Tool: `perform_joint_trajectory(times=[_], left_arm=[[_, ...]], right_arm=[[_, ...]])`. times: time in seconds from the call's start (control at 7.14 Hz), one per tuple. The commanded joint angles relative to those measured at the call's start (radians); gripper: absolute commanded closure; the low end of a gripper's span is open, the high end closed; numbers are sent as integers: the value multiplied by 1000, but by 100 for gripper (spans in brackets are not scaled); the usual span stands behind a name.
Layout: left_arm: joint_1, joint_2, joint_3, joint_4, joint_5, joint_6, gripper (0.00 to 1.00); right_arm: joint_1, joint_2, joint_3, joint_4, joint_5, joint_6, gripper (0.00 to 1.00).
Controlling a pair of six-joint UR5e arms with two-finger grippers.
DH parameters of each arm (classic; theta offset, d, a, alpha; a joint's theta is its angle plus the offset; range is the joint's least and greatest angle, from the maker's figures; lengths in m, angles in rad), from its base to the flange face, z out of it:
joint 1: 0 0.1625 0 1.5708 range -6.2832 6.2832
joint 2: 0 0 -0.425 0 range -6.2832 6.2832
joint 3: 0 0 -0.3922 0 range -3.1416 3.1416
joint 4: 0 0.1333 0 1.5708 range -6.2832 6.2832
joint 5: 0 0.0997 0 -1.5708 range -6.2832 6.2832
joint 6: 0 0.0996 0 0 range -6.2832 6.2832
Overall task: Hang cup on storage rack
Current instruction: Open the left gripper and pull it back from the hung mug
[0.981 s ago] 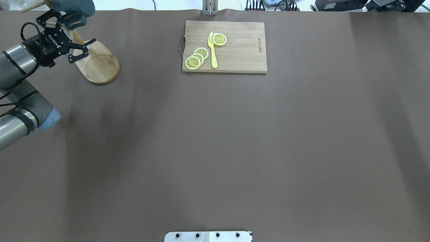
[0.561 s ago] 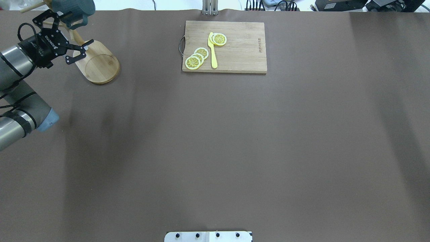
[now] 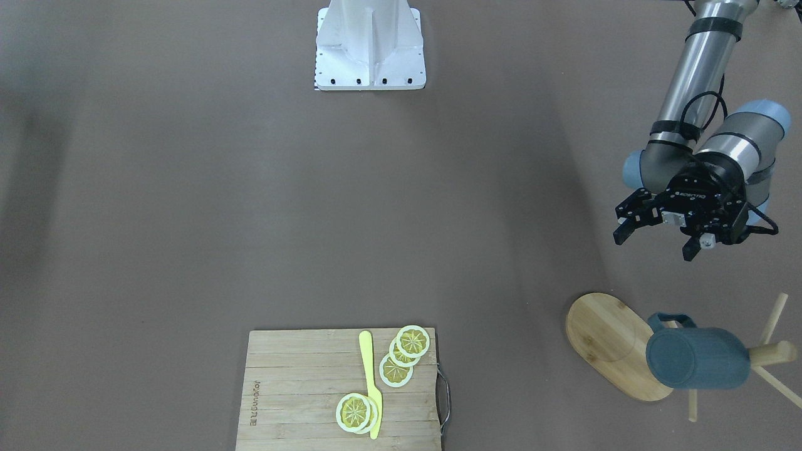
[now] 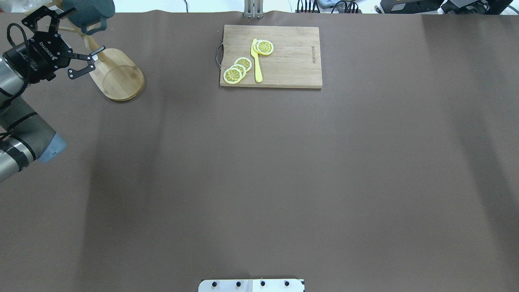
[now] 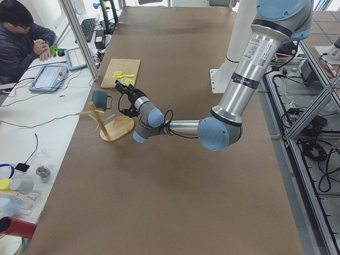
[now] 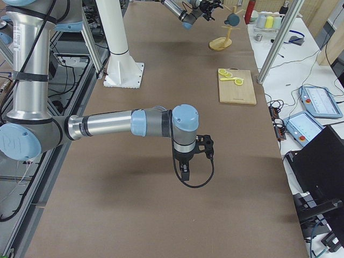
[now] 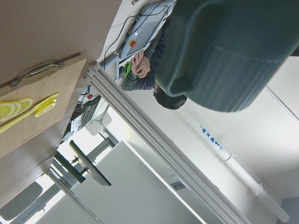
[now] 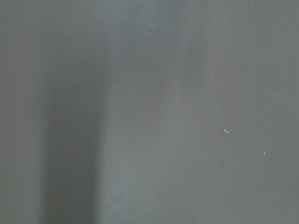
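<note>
The cup [image 3: 698,359] hangs on the rack [image 3: 617,346], its handle looped over one thin peg, its body lying sideways above the oval base. The rack stands near the far left corner of the tabletop [image 3: 250,188], as the robot faces it.

The likely trouble is a knock. The cup hangs from one slim peg with its weight out to one side of the post, so a brush from a finger or the wrist could swing it, slide the handle off the peg, or tip the light rack over. An arm path that sweeps across the rack instead of straight away from it would cause that. How deep the handle sits on the peg I cannot tell; if only near the tip, a small jolt may be enough.

The left gripper [image 3: 658,237] is spread wide and holds nothing. In the front view it hangs clear of the cup and touches neither cup nor rack.

The right gripper [image 6: 184,173] is well apart, over bare tabletop near the robot's edge; it is spread wide.
</note>
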Motion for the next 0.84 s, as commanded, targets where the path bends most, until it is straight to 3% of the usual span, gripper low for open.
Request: perform_joint_trajectory(times=[0.0, 0.42, 0.7], left_arm=[[-2, 5, -84, 27, -106, 206, 1], [-11, 80, -236, 142, -292, 635, 1], [-13, 181, -264, 144, -292, 1156, 1]], right_arm=[[0, 1, 0, 0, 0, 0, 0], [0, -1, -3, 0, 0, 2, 0], [0, -2, -5, 0, 0, 0, 0]])
